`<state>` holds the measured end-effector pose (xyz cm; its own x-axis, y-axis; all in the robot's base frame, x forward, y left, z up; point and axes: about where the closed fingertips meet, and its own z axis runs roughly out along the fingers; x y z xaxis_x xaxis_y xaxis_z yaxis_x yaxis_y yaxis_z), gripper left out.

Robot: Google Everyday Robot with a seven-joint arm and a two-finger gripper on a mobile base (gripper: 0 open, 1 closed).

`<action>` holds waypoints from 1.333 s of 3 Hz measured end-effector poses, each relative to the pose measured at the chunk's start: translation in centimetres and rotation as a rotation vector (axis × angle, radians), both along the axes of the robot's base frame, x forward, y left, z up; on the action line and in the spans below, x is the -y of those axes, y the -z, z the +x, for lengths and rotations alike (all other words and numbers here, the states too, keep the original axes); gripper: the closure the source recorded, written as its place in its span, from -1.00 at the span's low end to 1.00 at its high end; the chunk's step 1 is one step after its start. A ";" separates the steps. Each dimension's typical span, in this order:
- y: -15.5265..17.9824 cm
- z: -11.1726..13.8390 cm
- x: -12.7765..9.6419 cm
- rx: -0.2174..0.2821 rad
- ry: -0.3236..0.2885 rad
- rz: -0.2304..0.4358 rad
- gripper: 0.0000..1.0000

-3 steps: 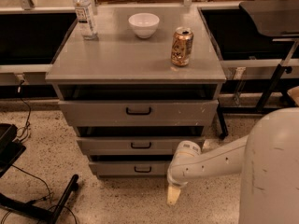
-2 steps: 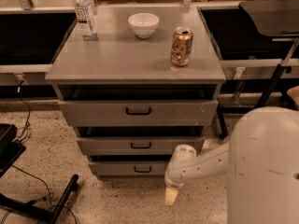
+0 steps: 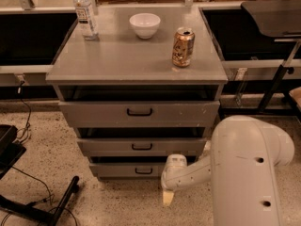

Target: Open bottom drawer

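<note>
Looming in the lower right is the robot's pale arm (image 3: 247, 173), a fat rounded casing that takes up less of my view than the cabinet and narrows into a slim forearm reaching left toward the foot of the cabinet. Greater in bulk is the grey metal cabinet (image 3: 136, 60) itself, standing on a speckled floor (image 3: 51, 145) with three drawers stacked under its flat top. The top drawer (image 3: 94, 113) has the tallest front, the middle drawer (image 3: 108, 146) is shallower, and the bottom drawer (image 3: 113, 169) is the lowest and narrowest, right down by the floor; its front looks shut or nearly so, with only a dark gap above it. Each front carries a small black loop handle, the bottom one's handle (image 3: 143, 171) sitting near the middle of its front. To the left a black stand (image 3: 61, 204) and a loose cable lie on the floor. On the cabinet top a clear water bottle (image 3: 86, 13) stands at the back left, a white bowl (image 3: 145, 24) at the back middle, and a bronze drink can (image 3: 183, 47) upright toward the right edge — all three well apart. The gripper (image 3: 167, 197) hangs tip-down just above the floor, below and right of that bottom handle and apart from it — whether it is open or closed I cannot tell.
</note>
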<state>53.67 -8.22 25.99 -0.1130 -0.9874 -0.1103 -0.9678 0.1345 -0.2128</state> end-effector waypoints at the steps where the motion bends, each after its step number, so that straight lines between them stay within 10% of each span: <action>1: 1.9 2.8 -0.2 0.046 -0.035 -0.026 -1.00; 4: 7.2 8.3 0.9 0.010 0.008 -0.029 -1.00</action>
<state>61.98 -9.12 18.84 -0.1204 -0.9892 -0.0832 -0.9645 0.1364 -0.2260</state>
